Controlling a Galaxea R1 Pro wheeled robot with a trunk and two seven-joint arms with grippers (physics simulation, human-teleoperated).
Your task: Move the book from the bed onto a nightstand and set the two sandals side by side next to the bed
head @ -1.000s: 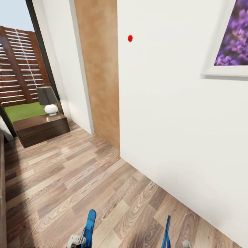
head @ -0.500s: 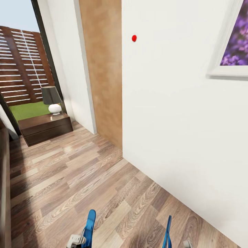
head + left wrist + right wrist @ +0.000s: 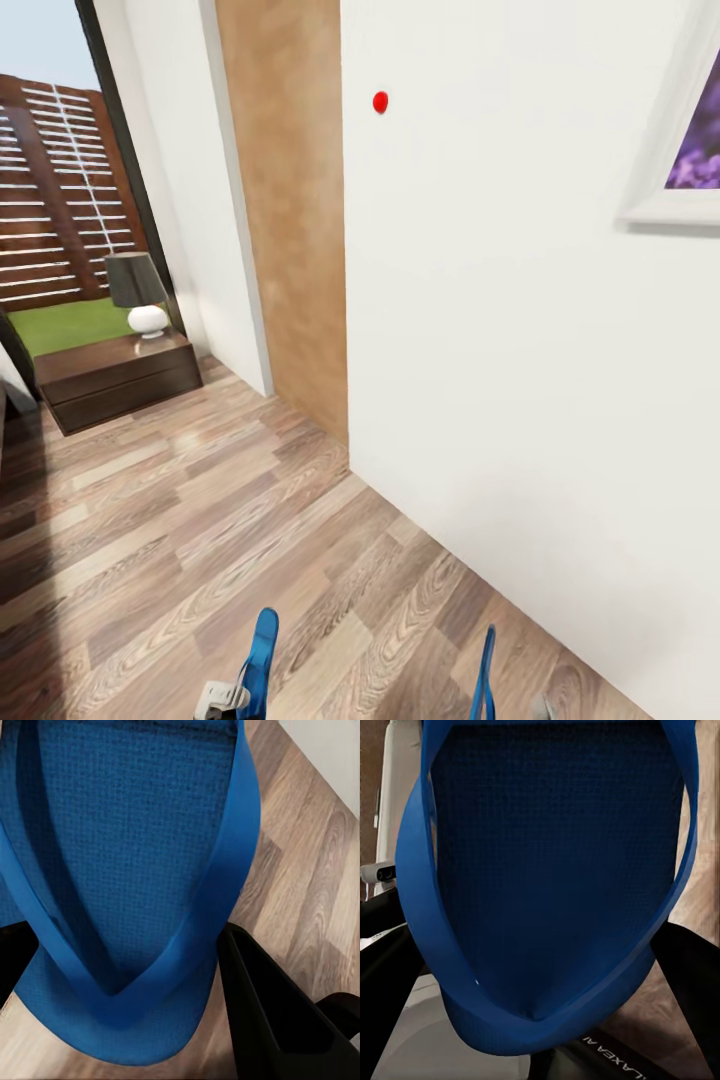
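Note:
Each of my grippers holds one bright blue sandal upright over the wood floor. In the head view the left sandal (image 3: 262, 660) rises from my left gripper (image 3: 222, 697), and the right sandal (image 3: 485, 672) stands edge-on beside my right gripper (image 3: 540, 708). Up close, the left gripper (image 3: 142, 997) has its black fingers (image 3: 277, 1020) clamped on the sandal's (image 3: 127, 870) sole end. The right gripper (image 3: 540, 1020) is shut the same way on its sandal (image 3: 547, 870). The dark nightstand (image 3: 115, 375) stands far left by the window. The book is out of view.
A white wall (image 3: 520, 350) runs close along my right, with a framed purple picture (image 3: 680, 150) and a red dot (image 3: 380, 101). A tan wall panel (image 3: 290, 220) sits recessed ahead. A lamp (image 3: 140, 290) sits on the nightstand. The plank floor (image 3: 200, 520) stretches ahead to the left.
The head camera has panned and moved on a little, so the wall picture has slid toward the right edge. Both sandals stay held in the same place.

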